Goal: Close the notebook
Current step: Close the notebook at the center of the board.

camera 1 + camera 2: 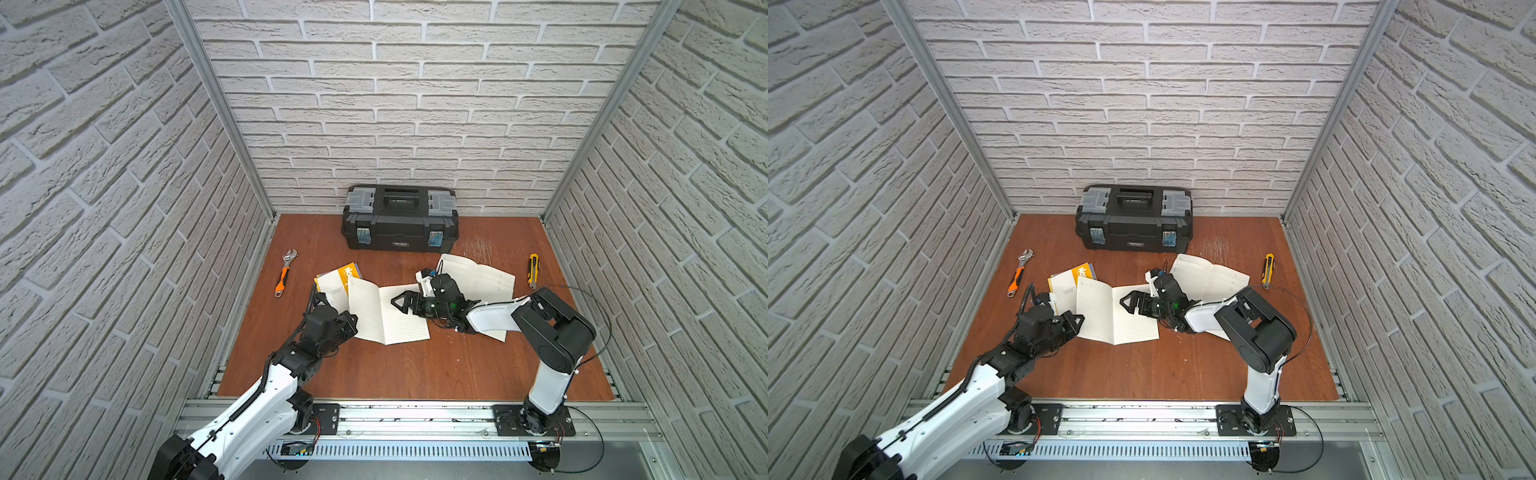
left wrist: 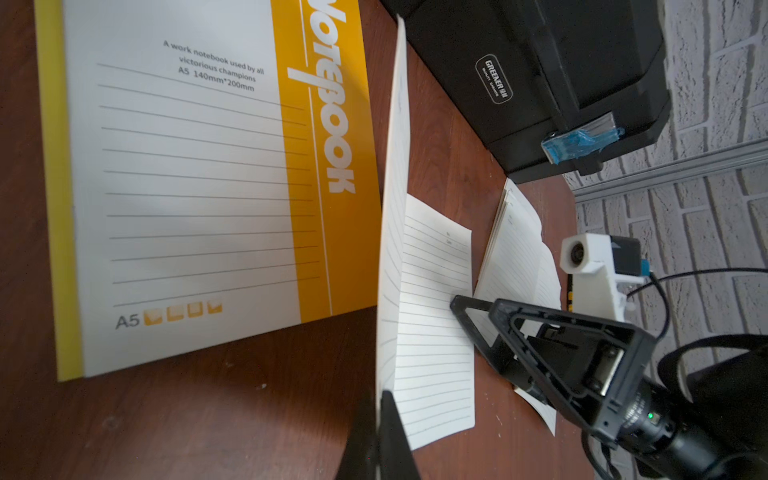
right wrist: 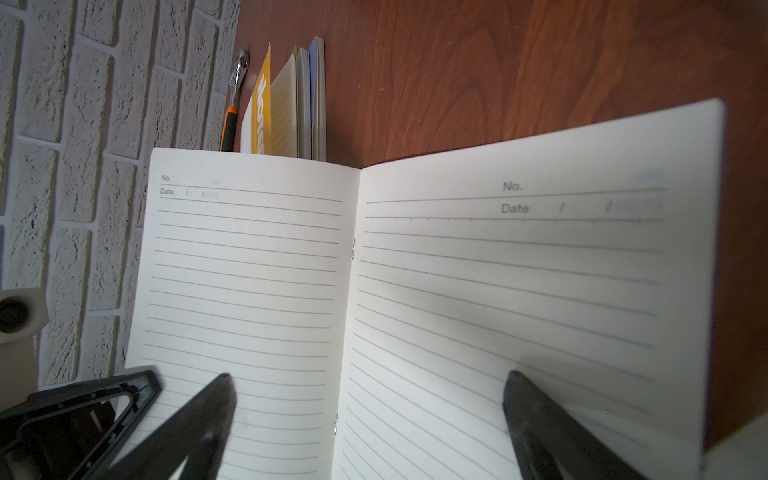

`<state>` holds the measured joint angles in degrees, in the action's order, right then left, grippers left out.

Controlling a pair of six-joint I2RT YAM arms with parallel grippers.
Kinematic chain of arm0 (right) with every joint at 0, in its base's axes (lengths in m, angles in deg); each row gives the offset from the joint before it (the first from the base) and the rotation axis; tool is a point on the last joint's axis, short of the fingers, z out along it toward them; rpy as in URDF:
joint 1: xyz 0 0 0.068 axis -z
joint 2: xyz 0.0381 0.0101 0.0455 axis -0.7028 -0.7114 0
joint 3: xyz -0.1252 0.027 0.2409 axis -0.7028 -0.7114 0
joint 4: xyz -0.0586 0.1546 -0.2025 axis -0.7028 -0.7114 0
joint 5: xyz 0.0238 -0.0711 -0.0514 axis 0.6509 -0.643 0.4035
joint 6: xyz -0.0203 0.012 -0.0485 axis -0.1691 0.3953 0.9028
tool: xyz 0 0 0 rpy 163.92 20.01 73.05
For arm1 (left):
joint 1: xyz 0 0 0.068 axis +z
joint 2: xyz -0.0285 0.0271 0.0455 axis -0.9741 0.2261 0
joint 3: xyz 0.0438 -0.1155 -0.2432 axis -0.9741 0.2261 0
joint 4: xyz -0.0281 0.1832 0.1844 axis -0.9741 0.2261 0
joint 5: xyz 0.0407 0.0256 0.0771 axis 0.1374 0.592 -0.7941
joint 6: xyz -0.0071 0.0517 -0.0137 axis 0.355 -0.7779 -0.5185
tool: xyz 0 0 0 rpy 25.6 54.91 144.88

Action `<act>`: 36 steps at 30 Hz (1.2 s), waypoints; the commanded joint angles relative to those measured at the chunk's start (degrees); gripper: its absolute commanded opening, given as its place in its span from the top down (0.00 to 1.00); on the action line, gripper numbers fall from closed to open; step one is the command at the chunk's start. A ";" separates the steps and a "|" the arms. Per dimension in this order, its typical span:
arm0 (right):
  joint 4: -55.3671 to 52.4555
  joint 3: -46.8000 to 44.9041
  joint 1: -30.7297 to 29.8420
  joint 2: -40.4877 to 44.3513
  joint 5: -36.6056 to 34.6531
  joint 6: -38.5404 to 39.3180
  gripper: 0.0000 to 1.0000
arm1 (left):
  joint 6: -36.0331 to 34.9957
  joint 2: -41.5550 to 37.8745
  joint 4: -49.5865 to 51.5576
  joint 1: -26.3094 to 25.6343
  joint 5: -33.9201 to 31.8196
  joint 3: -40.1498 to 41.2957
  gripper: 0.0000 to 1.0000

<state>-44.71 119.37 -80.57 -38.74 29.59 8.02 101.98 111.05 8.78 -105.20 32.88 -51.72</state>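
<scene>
At the far left a wrench (image 1: 286,272) is lying, and just beside it a stack of closed notebooks (image 1: 332,284) is lying untouched. Next to that, the outer edge of the left page (image 2: 392,208) is being pinched by the left gripper (image 2: 382,405), whose jaws are closed on it. The page is being held up at a slant. It belongs to the open notebook (image 1: 390,316), which is lying mid-table in front of the toolbox (image 1: 401,218). Over it the right gripper (image 1: 397,302) is being held with its jaws spread wide, gripping nothing, both fingers to the right of the fold. Further right a second open notebook (image 1: 478,278) is lying, and a utility knife (image 1: 533,270) beyond it.

The pinched paper looks thin, so it would likely be creased or torn if swung over while the right gripper is standing in its path or pressing the other half down. If only loose leaves and not the cover are being gripped, a page would merely be turned and the book left open. The edge could also slip from the jaws.

How many leaves are being gripped cannot be told. The left fingertips are showing at the bottom of the wrist view but are being masked by the left arm (image 1: 324,328) in both top views. Whether the right fingers are touching paper is not being shown clearly. The second open notebook is being partly covered by the right arm (image 1: 494,318).
</scene>
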 commanded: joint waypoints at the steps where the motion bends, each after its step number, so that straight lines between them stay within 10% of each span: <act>1: 7.09 -1.43 -0.39 0.74 2.58 -1.17 0.00 | -2.90 0.33 1.30 -0.50 -1.83 -2.61 1.00; 16: -4.63 -2.00 0.05 12.00 -3.56 3.31 0.00 | -11.38 10.97 10.79 -10.41 -11.15 -15.85 1.00; 36: -4.32 -3.16 0.60 2.01 -2.87 3.33 0.00 | -11.48 16.37 16.00 -16.99 -19.80 -22.76 1.00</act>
<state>-50.20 117.07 -80.11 -34.72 26.99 11.36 91.18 128.36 23.77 -122.01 15.11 -72.33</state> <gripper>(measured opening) 0.997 0.044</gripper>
